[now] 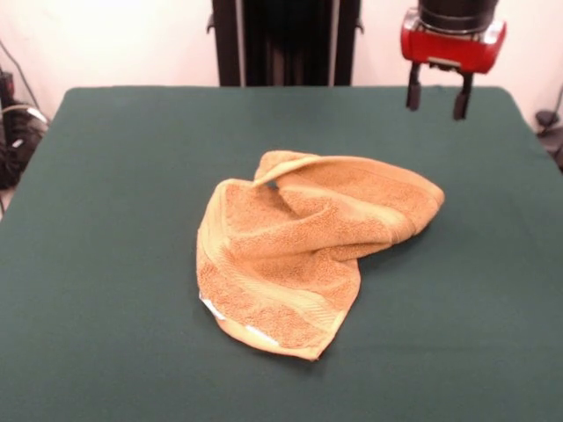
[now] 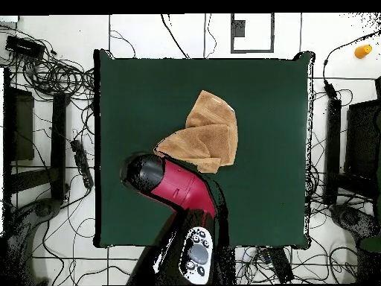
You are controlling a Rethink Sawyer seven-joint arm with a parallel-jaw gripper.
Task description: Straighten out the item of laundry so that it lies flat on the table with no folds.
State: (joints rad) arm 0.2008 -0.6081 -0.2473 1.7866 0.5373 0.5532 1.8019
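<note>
The golden-orange towel (image 1: 308, 251) lies crumpled near the middle of the dark green table (image 1: 106, 220). Its far part is folded over into a ridge, and a white tag edge shows at its near left corner. In the overhead view the towel (image 2: 207, 132) is a folded, uneven shape on the table (image 2: 275, 149). My gripper (image 1: 436, 98) hangs above the table's far right part, open and empty, apart from the towel. In the overhead view the red arm (image 2: 182, 190) covers the gripper, beside the towel's lower left corner.
The robot's black pedestal (image 1: 286, 42) stands behind the table's far edge. Cables and black equipment (image 2: 52, 82) lie on the floor around the table. A small orange object (image 2: 362, 51) lies on the floor beyond a corner.
</note>
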